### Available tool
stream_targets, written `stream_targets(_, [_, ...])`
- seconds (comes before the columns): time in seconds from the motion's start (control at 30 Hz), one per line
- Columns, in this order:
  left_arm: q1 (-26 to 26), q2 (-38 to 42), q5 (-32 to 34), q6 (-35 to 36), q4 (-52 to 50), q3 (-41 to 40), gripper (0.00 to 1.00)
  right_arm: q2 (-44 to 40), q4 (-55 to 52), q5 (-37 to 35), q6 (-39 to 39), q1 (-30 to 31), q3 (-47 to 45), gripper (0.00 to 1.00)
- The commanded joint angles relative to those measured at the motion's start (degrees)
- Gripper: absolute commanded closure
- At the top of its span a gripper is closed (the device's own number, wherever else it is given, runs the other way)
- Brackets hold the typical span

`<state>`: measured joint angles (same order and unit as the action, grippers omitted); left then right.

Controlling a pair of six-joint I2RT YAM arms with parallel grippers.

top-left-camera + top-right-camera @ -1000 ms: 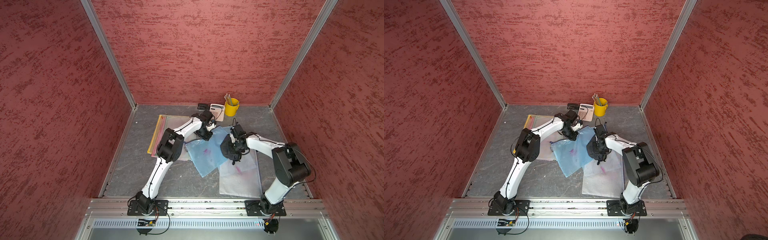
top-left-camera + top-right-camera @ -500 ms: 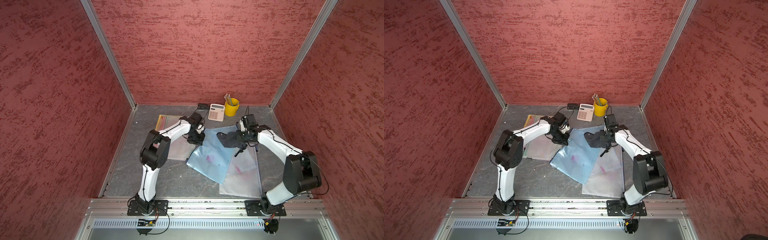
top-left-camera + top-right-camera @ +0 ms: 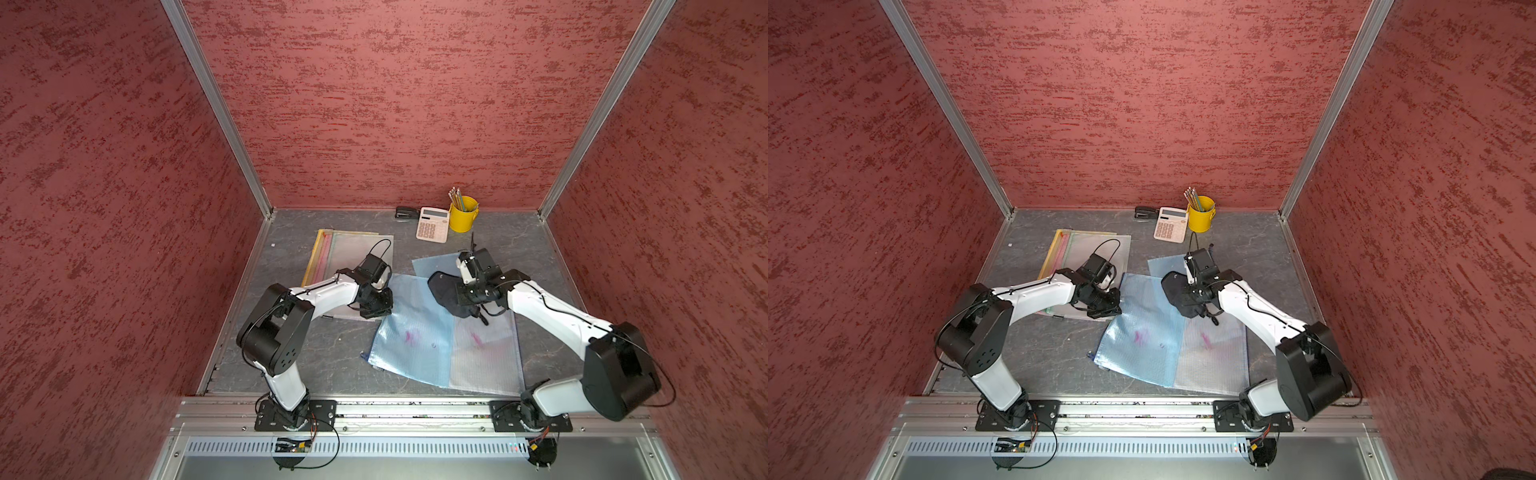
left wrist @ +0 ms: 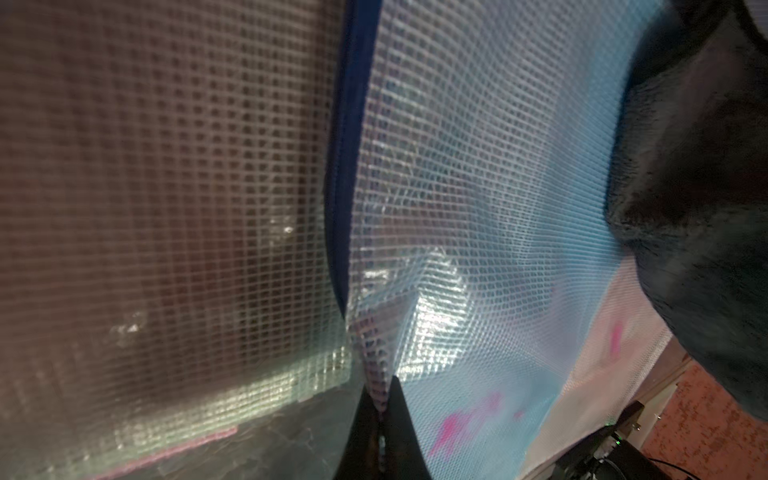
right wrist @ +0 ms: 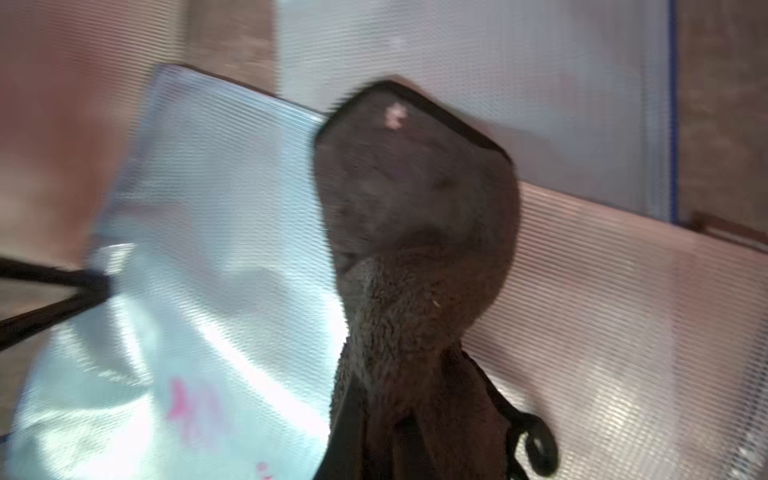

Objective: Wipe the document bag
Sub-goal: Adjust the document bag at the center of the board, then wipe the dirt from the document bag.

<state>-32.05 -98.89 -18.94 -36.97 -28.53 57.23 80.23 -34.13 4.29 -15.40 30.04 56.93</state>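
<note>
Document bag (image 3: 411,332): we judge it light, floppy; hold edges.
Left gripper (image 4: 380,401): pinching its left edge.
Right gripper (image 3: 463,301): clenching cloth (image 3: 442,289).

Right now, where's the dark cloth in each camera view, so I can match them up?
Top view: cloth right of centre, over the blue bag's far corner.
Top view: cloth just right of centre, same spot.
Left wrist: cloth is a dark mass at the frame's edge.
Right wrist: cloth fills the middle.
Shared landmark: pink marks on the blue bag.
</note>
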Motion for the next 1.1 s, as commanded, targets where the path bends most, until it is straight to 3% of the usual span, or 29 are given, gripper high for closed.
stream_targets(0.0, [-2.0, 0.4, 2.1, -6.4, 8.4, -1.1, 1.00, -2.1, 3.6, 3.8, -0.7, 7.5, 3.9, 1.00])
stream_targets(0.23, [-2.7, 0.3, 2.6, -15.9, 16.0, -6.3, 1.00, 8.4, 10.8, 3.4, -7.7, 21.7, -4.3, 1.00])
stream_targets(0.4, [-2.5, 1.6, 2.4, -19.6, 20.4, -10.1, 1.00, 10.4, 15.0, -0.5, -18.5, 23.4, -14.6, 1.00])
stream_targets(0.5, [-1.2, 1.9, 0.8, -22.8, 26.0, -13.8, 1.00, 10.8, 12.1, -2.6, -24.7, 25.1, -18.5, 1.00])
stream_targets(0.6, [0.3, 2.3, 0.3, -22.7, 27.9, -15.8, 1.00, 5.6, 7.7, -3.4, -34.9, 27.7, -24.3, 1.00])
stream_targets(0.7, [0.7, 2.3, -0.5, -20.2, 27.1, -15.3, 1.00, -5.9, 0.8, -4.7, -44.7, 30.4, -28.2, 1.00])
stream_targets(0.8, [0.7, 2.2, -1.5, -17.8, 25.4, -14.0, 1.00, -13.8, -11.0, -8.6, -47.4, 30.5, -25.7, 1.00])
stream_targets(0.87, [0.7, 2.5, -2.0, -17.0, 24.9, -14.0, 1.00, -14.7, -17.6, -12.8, -45.3, 29.8, -20.2, 1.00])
stream_targets(0.97, [0.5, 3.2, -2.4, -16.6, 25.4, -14.7, 1.00, -9.5, -20.1, -19.8, -38.2, 28.2, -7.7, 1.00])
stream_targets(1.07, [-0.2, 2.7, -2.6, -16.6, 26.0, -14.7, 1.00, -0.2, -12.4, -21.6, -29.8, 27.8, 3.4, 1.00])
